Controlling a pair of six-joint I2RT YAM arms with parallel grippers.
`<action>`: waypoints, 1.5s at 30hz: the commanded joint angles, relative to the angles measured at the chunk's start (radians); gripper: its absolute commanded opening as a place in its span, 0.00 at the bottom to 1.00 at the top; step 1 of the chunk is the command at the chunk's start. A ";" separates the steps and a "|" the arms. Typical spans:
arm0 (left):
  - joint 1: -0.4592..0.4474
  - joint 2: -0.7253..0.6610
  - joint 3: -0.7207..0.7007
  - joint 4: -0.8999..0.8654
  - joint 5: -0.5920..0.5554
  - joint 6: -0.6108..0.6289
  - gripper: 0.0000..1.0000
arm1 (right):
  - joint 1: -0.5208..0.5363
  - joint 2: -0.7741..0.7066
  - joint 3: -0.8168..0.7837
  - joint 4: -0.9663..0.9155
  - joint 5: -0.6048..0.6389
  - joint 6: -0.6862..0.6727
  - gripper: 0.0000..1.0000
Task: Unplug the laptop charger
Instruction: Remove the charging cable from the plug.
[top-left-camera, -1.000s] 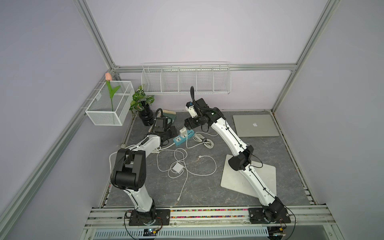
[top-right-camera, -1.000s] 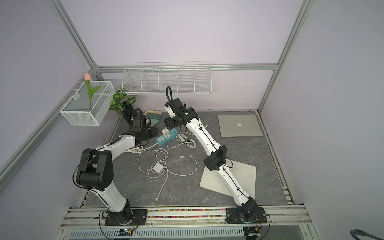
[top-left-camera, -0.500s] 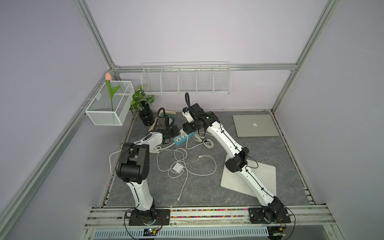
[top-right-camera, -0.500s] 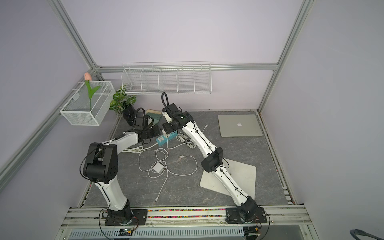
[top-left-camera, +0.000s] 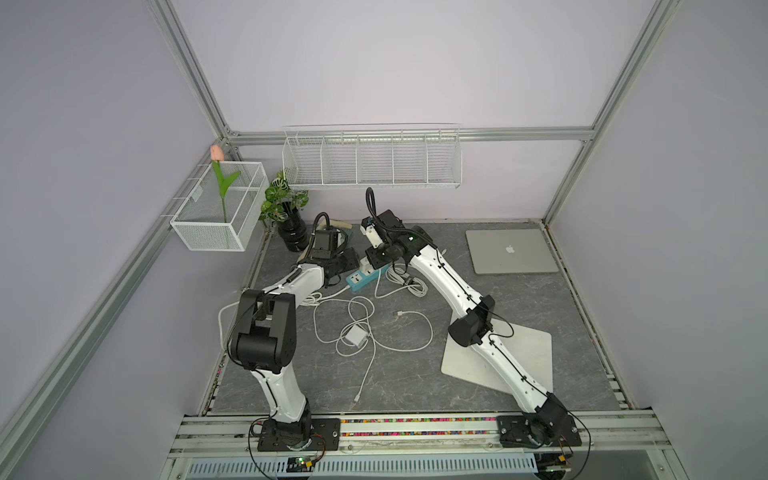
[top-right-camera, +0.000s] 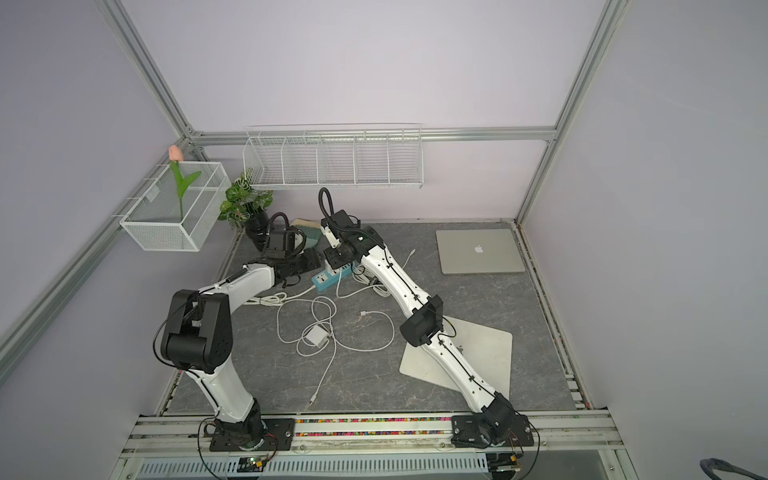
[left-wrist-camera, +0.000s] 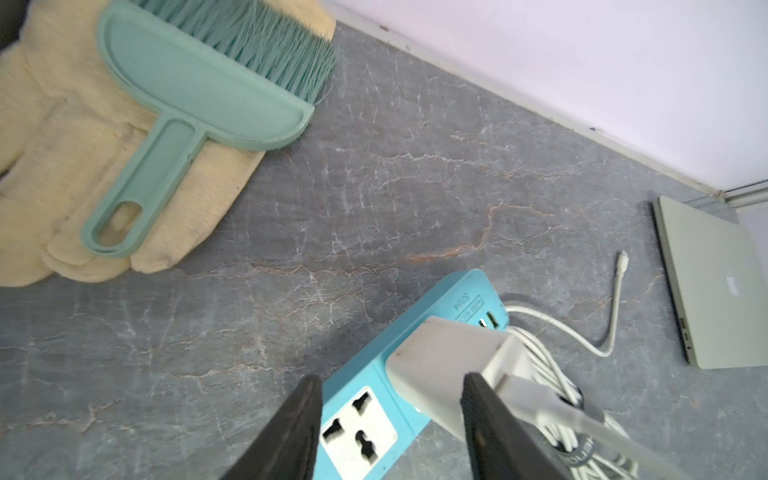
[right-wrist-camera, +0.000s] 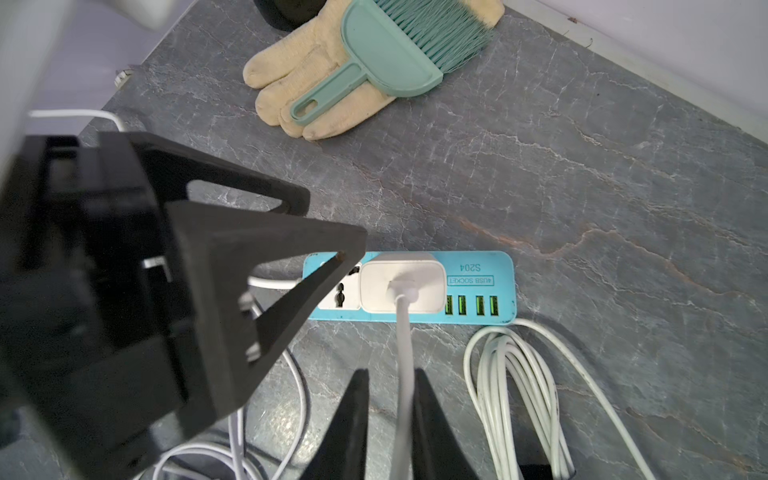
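White charger (right-wrist-camera: 401, 286): plugged into a blue power strip (right-wrist-camera: 482, 266) at the far left-centre of the grey table (right-wrist-camera: 582, 187), not yet pulled out.
Right gripper (right-wrist-camera: 390, 376): the jaws are narrow around the charger's cable (right-wrist-camera: 405, 353) just short of the plug, likely to pull it free. I cannot tell if they pinch it firmly.
Left gripper (left-wrist-camera: 390, 379): the jaws stand half apart over the strip's empty-socket end, one finger beside the charger. It is probably there to steady the strip.
Edges: a glove (right-wrist-camera: 324, 83) and a green brush (right-wrist-camera: 390, 54) lie farther back by the wall. A coiled cord (right-wrist-camera: 519, 395) sits just near-right of the strip.
Room: open above, and bare table runs right toward the closed laptop (top-left-camera: 511, 251).
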 joint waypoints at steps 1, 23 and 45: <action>-0.006 -0.043 -0.005 0.024 0.006 -0.018 0.58 | 0.008 0.026 0.035 0.025 0.003 -0.015 0.21; -0.012 0.148 0.063 -0.066 0.055 0.052 0.44 | 0.019 0.021 0.031 0.065 0.017 -0.014 0.13; -0.012 0.177 0.012 -0.096 0.035 0.114 0.40 | 0.033 -0.062 0.032 0.104 -0.006 -0.080 0.07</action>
